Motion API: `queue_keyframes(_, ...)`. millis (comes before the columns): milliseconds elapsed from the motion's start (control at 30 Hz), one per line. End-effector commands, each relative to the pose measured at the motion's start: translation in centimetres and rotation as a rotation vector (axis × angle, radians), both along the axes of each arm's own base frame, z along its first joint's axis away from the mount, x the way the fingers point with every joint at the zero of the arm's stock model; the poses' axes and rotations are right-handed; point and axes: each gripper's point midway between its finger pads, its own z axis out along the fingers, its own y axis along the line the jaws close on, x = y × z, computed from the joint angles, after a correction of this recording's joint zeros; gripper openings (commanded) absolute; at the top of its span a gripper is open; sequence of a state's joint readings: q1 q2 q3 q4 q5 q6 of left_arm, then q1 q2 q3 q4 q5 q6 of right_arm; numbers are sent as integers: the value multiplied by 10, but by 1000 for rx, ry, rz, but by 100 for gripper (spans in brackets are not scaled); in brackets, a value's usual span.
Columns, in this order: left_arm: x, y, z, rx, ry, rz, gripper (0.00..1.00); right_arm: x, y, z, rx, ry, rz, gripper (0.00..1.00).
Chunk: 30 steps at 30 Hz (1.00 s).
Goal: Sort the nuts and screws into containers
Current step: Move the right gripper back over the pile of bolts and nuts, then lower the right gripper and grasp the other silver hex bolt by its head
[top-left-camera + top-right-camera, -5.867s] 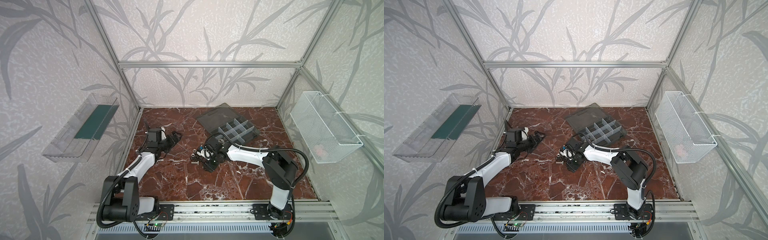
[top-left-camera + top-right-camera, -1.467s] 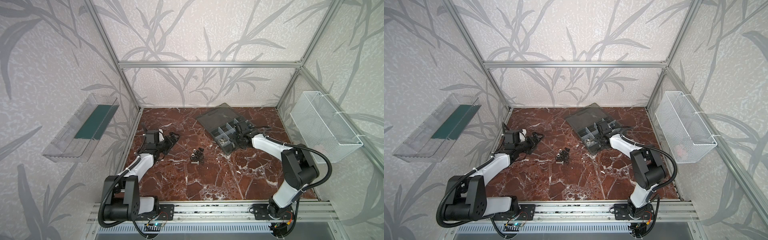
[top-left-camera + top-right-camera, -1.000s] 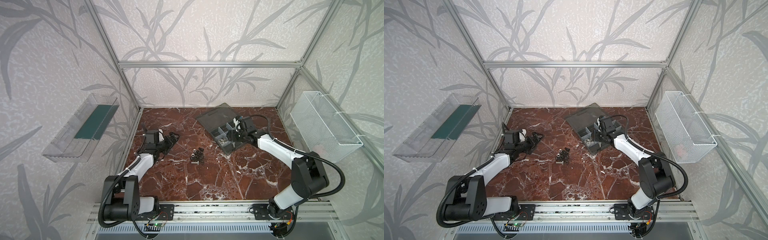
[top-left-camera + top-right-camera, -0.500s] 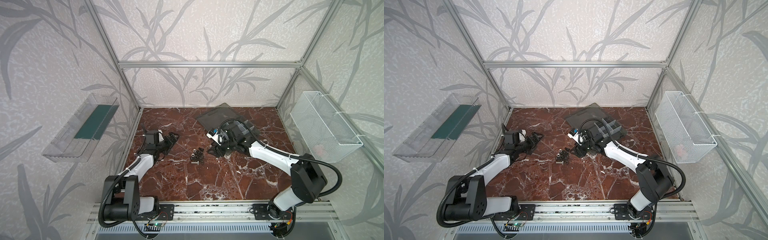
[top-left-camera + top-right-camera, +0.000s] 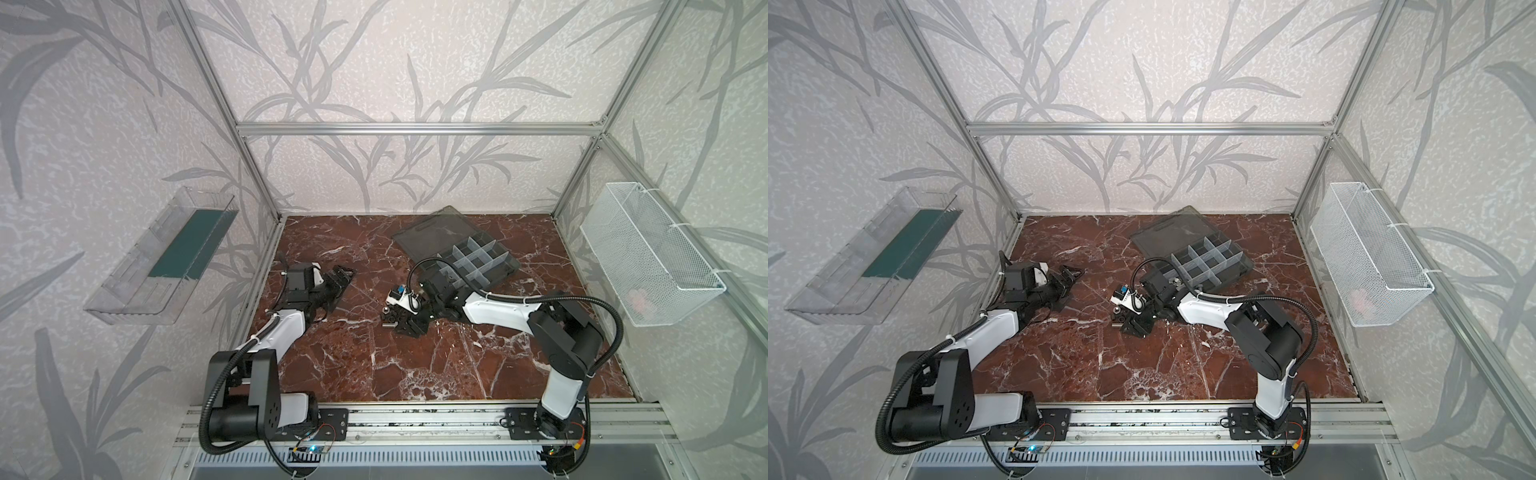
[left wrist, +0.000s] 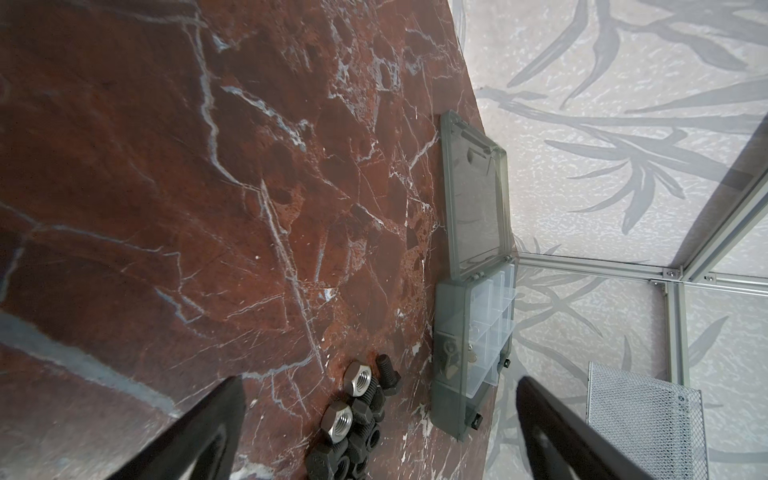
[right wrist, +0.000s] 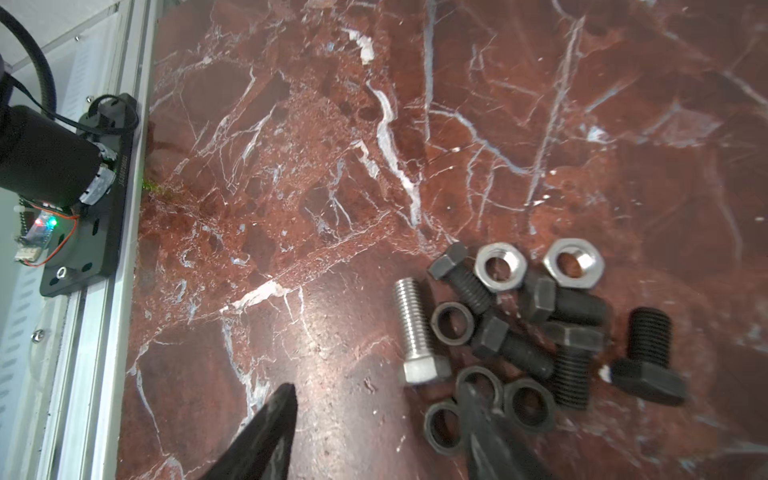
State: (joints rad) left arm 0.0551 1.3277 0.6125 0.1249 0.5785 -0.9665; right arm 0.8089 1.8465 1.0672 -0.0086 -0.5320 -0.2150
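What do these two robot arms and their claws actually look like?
The left arm and right arm have smooth white shells between bulky black joints, each with a ribbed black cable looping alongside. The left gripper and right gripper are black, with two tapering pointed fingers.

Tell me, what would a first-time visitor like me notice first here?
Probably the little heap of screws and nuts in the middle of the red marble table, with the right gripper hovering open at its edge. Behind it, toward the back right, lies the smoky-grey organiser box, lid flung open. The left gripper sits wide open at the left.
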Motion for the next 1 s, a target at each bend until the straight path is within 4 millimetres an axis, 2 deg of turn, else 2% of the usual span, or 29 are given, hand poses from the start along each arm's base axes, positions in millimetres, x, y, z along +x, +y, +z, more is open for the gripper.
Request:
queue_keyframes(0, -2, 2, 3, -7, 1, 3, 99, 6, 17, 6, 29, -62, 24, 62)
queue_keyframes(200, -2, 3, 2, -20, -2, 4, 99, 1, 25, -11, -18, -91, 41, 62)
queue_keyframes(600, -2, 3, -3, -22, 7, 7, 99, 11, 17, -20, -75, -156, 19, 60)
queue_keyframes(967, -2, 3, -2, -25, 2, 4, 100, 10, 18, -44, -118, -115, 32, 57)
